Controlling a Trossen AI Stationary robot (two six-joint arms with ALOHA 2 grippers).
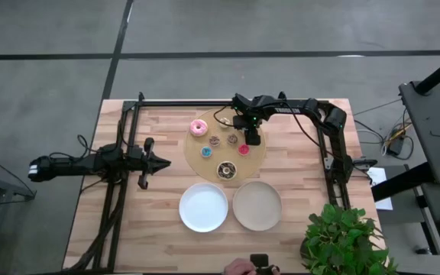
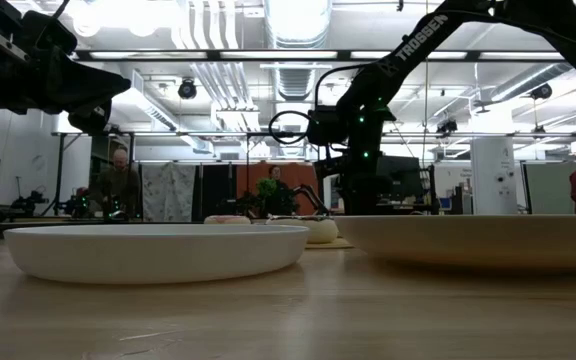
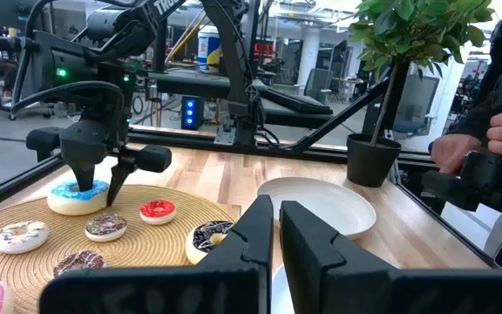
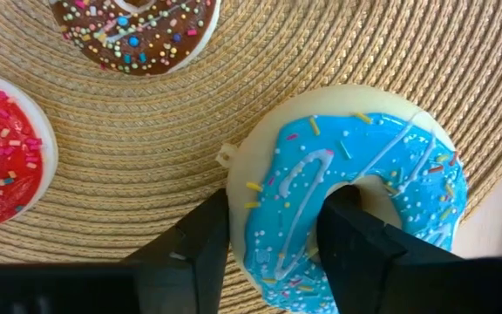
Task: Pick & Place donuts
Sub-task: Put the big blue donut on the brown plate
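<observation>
woven tan round mat (image 4: pixel 129 131) fills the frame; right gripper (image 4: pixel 273 240) jaws straddle one side of the light-blue frosted ring donut (image 4: pixel 356 183), lower right, not yet clamped.

Light blue donut (image 4: pixel 356 183) flat on woven board, red (image 4: pixel 3 157) and chocolate (image 4: pixel 138 30) donuts near

Grey floor (image 1: pixel 52 30); ceiling lights (image 2: pixel 298 15); potted plant (image 1: pixel 342 237).

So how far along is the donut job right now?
Nothing looks placed yet: both plates are bare. In hand: the right gripper straddles the light blue donut, one finger through its hole. Left: the other donuts on the woven mat. The left gripper waits, shut.
</observation>
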